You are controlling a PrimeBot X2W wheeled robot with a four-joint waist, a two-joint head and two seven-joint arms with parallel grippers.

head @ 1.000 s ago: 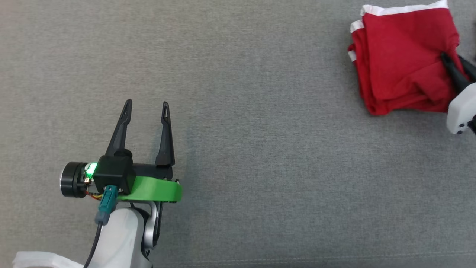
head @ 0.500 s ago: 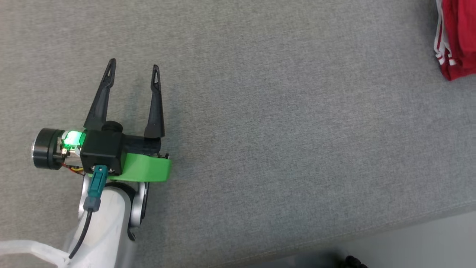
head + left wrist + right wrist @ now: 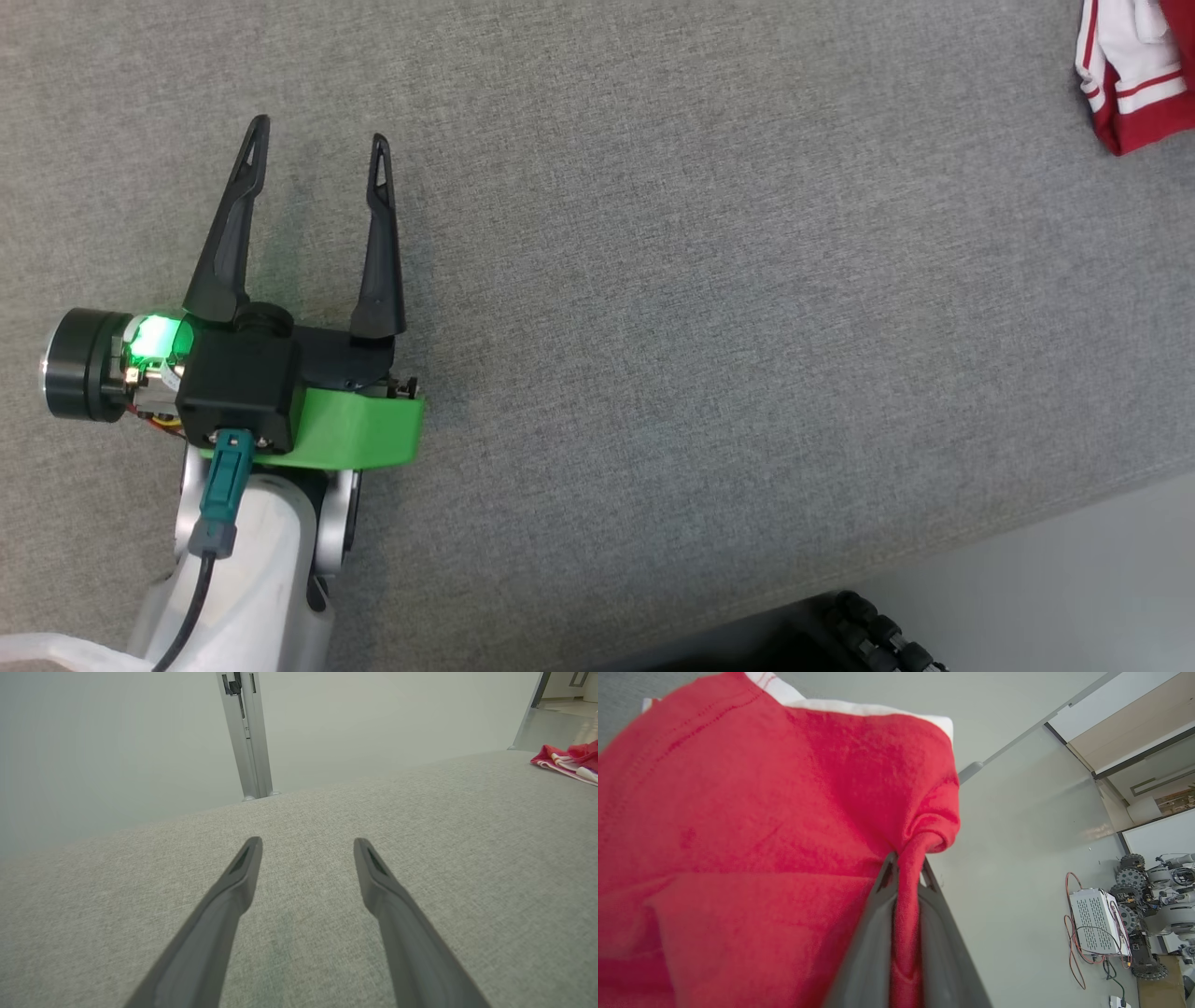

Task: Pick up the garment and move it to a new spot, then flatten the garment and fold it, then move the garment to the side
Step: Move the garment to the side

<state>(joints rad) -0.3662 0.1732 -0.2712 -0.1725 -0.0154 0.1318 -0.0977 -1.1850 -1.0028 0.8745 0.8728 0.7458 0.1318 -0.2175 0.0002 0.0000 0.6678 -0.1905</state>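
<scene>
The garment [image 3: 1134, 84] is red with white stripes; just a corner of it shows at the head view's top right edge. Seen from the left wrist it is a small red heap [image 3: 567, 760] far off at the right on the grey surface. My right gripper [image 3: 906, 868] is shut on a pinched fold of the garment [image 3: 752, 849], which hangs lifted in front of that camera. My left gripper [image 3: 316, 154] stands open over bare grey fabric at the left, far from the garment, with nothing between its fingers [image 3: 243, 877].
The grey fabric surface [image 3: 709, 308] ends at a front edge at the lower right, with pale floor [image 3: 1074, 579] beyond. A dark ribbed object [image 3: 882, 635] sits at the bottom edge. A wall post [image 3: 245, 732] stands behind the surface. Machines and cables [image 3: 1101, 924] lie on the floor.
The head camera has swung right, the right gripper has carried the garment toward the picture's top right corner and the surface's front edge has come into view. The left gripper stays open.
</scene>
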